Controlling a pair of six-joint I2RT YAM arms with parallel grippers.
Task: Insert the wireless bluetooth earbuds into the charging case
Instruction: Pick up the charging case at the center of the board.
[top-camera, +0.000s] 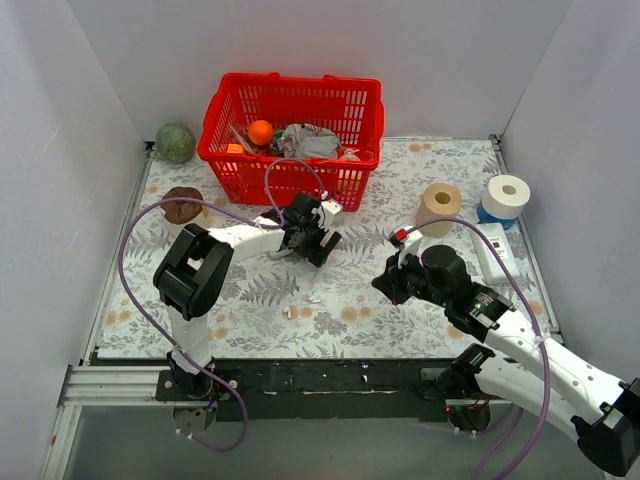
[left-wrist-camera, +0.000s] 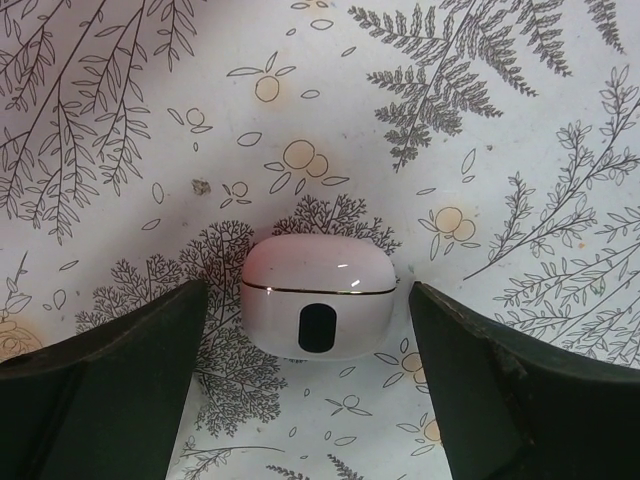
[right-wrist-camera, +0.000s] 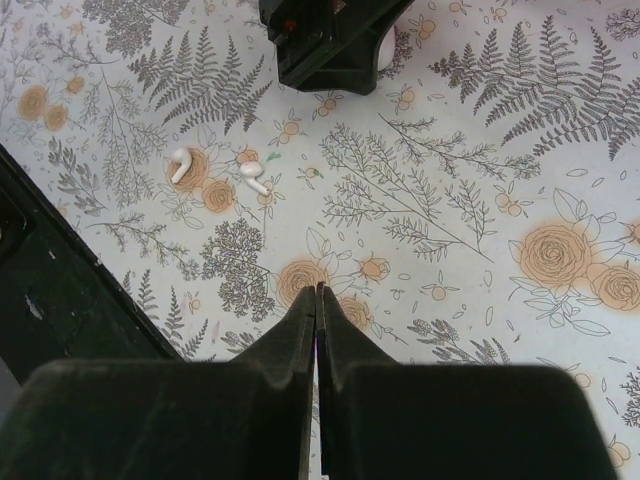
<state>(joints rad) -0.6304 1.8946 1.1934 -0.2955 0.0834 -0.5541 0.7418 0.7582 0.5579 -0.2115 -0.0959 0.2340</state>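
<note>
The charging case (left-wrist-camera: 318, 305) is a white glossy oval with a gold seam and a black oval window. It rests on the floral cloth with its lid down. My left gripper (left-wrist-camera: 308, 300) is open, a finger (left-wrist-camera: 120, 380) on each side of the case with a gap both ways. From above, the left gripper (top-camera: 310, 238) covers the case. Two wireless bluetooth earbuds (right-wrist-camera: 180, 165) (right-wrist-camera: 252, 175) lie loose on the cloth, also seen from above as earbuds (top-camera: 290, 312) (top-camera: 315, 298). My right gripper (right-wrist-camera: 320, 292) is shut on nothing, hovering right of them (top-camera: 390, 285).
A red basket (top-camera: 290, 135) of odds and ends stands at the back. A green ball (top-camera: 175, 143) and a brown lump (top-camera: 183, 204) sit at the left. A tan roll (top-camera: 440, 207), a white roll (top-camera: 505, 197) and a white box (top-camera: 493, 255) are at the right.
</note>
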